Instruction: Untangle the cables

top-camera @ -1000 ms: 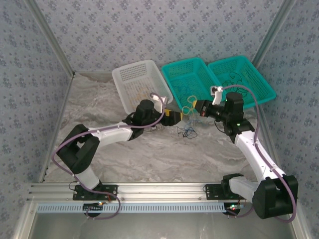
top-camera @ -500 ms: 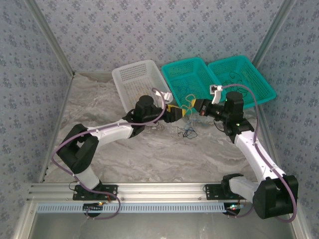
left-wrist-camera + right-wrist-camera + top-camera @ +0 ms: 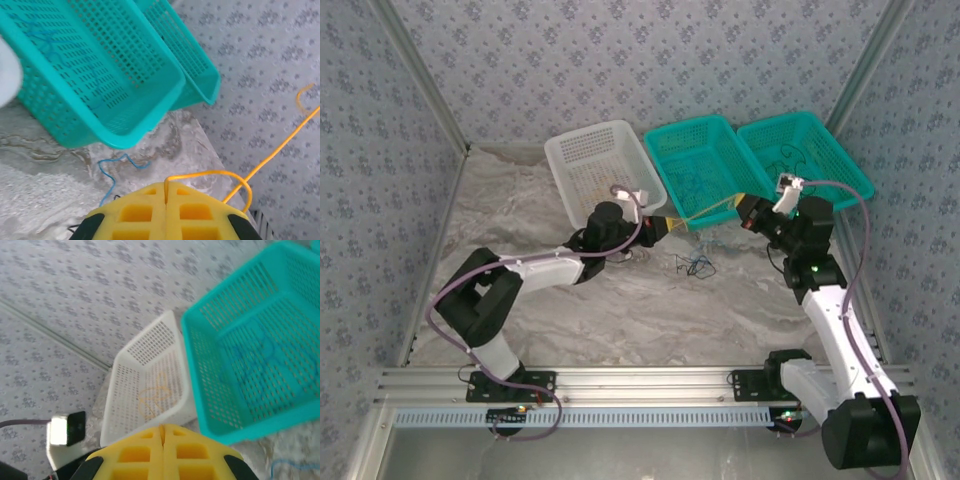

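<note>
Yellow wire runs taut in the air between my two claws, in front of the near corner of the middle teal basket.

Left claw: clamped on one end of that wire. In the left wrist view my yellow pads are pressed together. The wire comes out of the seam between them, curls once to the right, then climbs in a straight line off the frame's right edge.

Right claw: pads pressed together, seam closed. From above, the taut wire ends at these tips, so I log it as pinched there. The right wrist view does not resolve the wire at the seam.

Rest of the cables: a small clump of blue and black wire lies on the table, below the stretched wire, between the claws and a little nearer the arm bases. It is apart from both claws. A blue strand of it shows on the table under the left claw in the left wrist view.

Baskets: the white one sits at the far left, with thin yellow wires on its floor. The middle teal one holds blue wires. The right teal one holds dark wires. All three stand side by side at the far edge of the table.
</note>
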`<state>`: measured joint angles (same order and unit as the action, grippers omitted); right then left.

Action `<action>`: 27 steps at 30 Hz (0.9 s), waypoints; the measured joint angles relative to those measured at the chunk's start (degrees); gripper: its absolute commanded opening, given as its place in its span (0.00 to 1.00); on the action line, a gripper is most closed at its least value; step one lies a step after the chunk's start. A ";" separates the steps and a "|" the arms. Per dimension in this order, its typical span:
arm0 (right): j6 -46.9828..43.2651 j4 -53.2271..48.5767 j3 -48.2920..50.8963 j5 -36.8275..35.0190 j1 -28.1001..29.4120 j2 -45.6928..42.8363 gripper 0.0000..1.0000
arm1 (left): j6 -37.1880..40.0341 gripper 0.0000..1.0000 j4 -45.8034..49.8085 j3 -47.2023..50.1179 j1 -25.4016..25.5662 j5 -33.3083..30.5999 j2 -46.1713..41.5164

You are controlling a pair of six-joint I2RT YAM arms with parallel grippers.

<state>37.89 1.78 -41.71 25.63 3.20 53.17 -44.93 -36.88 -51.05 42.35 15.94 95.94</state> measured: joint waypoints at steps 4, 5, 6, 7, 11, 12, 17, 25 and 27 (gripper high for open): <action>1.36 -0.81 1.07 -0.37 -0.76 1.81 0.02 | -0.35 0.00 2.12 -0.72 -1.05 -2.95 -1.88; 1.36 -0.81 1.07 -0.37 -0.79 2.01 0.09 | -0.15 0.00 2.95 -1.29 -1.18 -3.41 -2.29; 1.40 -0.85 1.07 -0.37 -0.83 2.08 0.21 | 0.13 0.00 4.39 -2.32 -1.49 -3.78 -2.80; 1.42 -1.03 1.07 -0.37 -0.83 2.08 0.34 | 0.55 0.00 5.88 -3.50 -1.86 -4.20 -3.17; 0.09 -3.19 0.63 -0.39 -1.01 2.21 0.93 | 3.10 0.00 12.15 -8.68 -5.09 -5.44 -4.55; -0.50 -4.13 0.39 -0.44 -1.01 2.29 1.00 | 3.93 0.00 13.40 -9.86 -6.14 -5.73 -4.98; -2.82 -7.13 -0.07 -1.46 -0.98 2.32 1.00 | 8.07 0.00 19.32 -14.67 -10.21 -6.95 -6.73; -4.13 -9.57 -0.13 -2.58 -0.98 2.10 1.00 | 13.73 0.00 28.37 -20.09 -12.41 -12.22 -5.57; -4.52 -10.29 -0.13 -2.93 -0.98 1.73 1.00 | 14.51 0.00 31.01 -21.53 -12.68 -14.51 -4.17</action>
<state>33.36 -8.51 -41.85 22.70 2.22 54.89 -30.41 -5.87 -72.58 29.67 1.43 91.77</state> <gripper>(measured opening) 0.999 0.043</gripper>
